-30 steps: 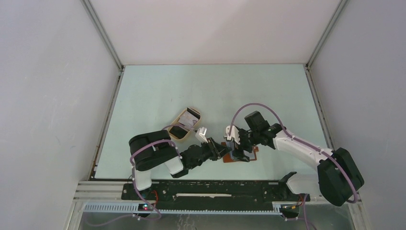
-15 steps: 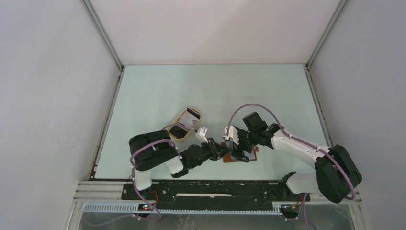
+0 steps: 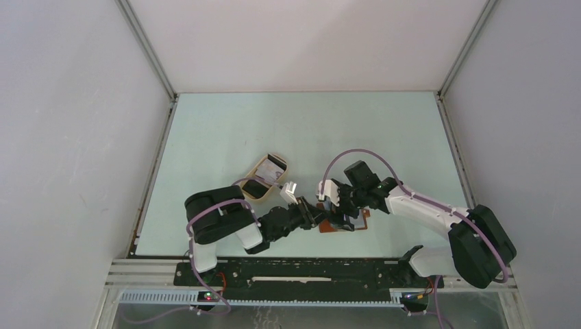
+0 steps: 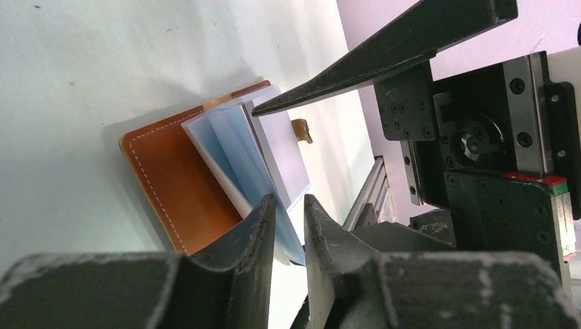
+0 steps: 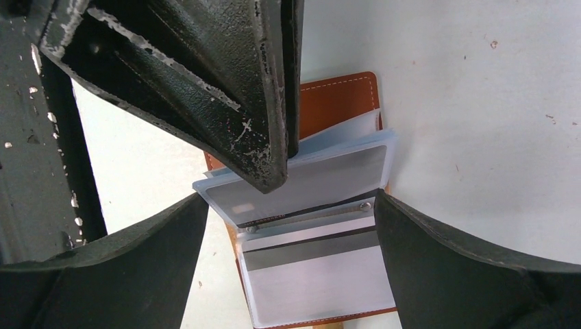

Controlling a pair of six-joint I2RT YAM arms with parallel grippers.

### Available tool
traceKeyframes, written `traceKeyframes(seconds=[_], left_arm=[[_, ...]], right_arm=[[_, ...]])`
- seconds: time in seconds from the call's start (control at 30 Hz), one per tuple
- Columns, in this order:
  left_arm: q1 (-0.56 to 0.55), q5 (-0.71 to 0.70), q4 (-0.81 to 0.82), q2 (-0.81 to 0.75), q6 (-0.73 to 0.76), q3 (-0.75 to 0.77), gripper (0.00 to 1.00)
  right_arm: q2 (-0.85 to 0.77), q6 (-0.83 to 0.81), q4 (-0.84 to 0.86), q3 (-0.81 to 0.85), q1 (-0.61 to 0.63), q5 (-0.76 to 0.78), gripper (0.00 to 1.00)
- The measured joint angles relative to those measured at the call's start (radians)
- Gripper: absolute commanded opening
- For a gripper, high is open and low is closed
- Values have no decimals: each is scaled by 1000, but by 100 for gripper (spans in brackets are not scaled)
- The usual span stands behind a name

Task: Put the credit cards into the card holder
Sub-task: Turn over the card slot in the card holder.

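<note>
Over on the left, the credit cards [image 3: 273, 168] sit in the tan tray [image 3: 285, 166], far-left of both claws and closer to our left arm. The left claw [image 4: 289, 212] is busy though. It reaches right, low over the surface [image 3: 274, 123], squeezed nearly closed on the plastic sleeves [image 4: 233, 147] of the card holder [image 4: 171, 185]. That lies opened out near the front edge, long axis roughly left-right. The right claw [image 5: 289, 205] hangs right above it, spread wide and holding nothing. We'd guess the right arm has to cross over for the next card.
</note>
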Motion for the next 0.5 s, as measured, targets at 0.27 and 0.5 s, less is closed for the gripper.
traceKeyframes(seconds=[0.27, 0.5], left_arm=[[2, 3, 0, 3, 0, 2, 30], [11, 3, 0, 3, 0, 2, 37]], right_arm=[[-1, 9, 1, 0, -19, 8, 94], [-5, 9, 0, 0, -34, 8, 93]])
